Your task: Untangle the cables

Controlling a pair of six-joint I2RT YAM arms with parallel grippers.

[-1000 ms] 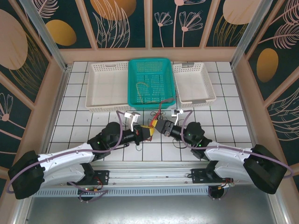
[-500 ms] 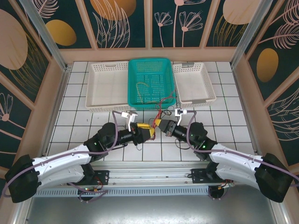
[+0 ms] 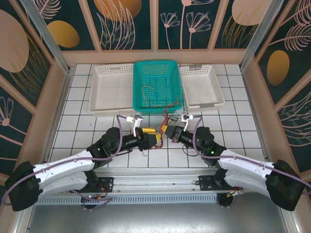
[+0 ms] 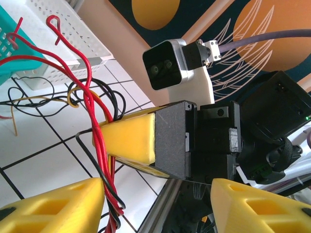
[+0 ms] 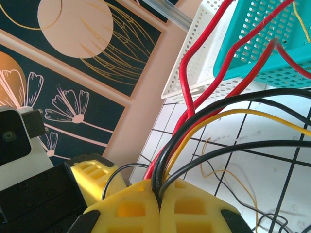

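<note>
The overhead camera is taking in the whole white-tiled bench [image 3: 77, 131]. A teal basket [image 3: 158, 63] is sitting at its far side, with a wide white basket [image 3: 112, 90] touching the teal basket's left wall and a narrower white basket [image 3: 201, 87] just beside its right wall. The left arm [image 3: 73, 165] and the right arm [image 3: 243, 165] are reaching in from either side and meeting nose to nose just in front of the teal basket. From up there the yellow tips are blurring together and neither grip is reading clearly. The wrist cameras are giving that detail. The right wrist view is showing the right jaws clenched, their two yellow fingers [image 5: 126, 211] pressing flat together on the cables [image 5: 160, 179]. Red, black and yellow-tan strands are sprouting from the seam between them and fanning out toward the teal basket. The left wrist view is showing the left jaws released, their yellow fingers [image 4: 53, 204] standing wide apart. The red and black strands are hanging down in the gap, brushing the inner edge of one finger with nothing pinching them. One thin yellow-tan strand is lying loose inside the teal basket.
</note>
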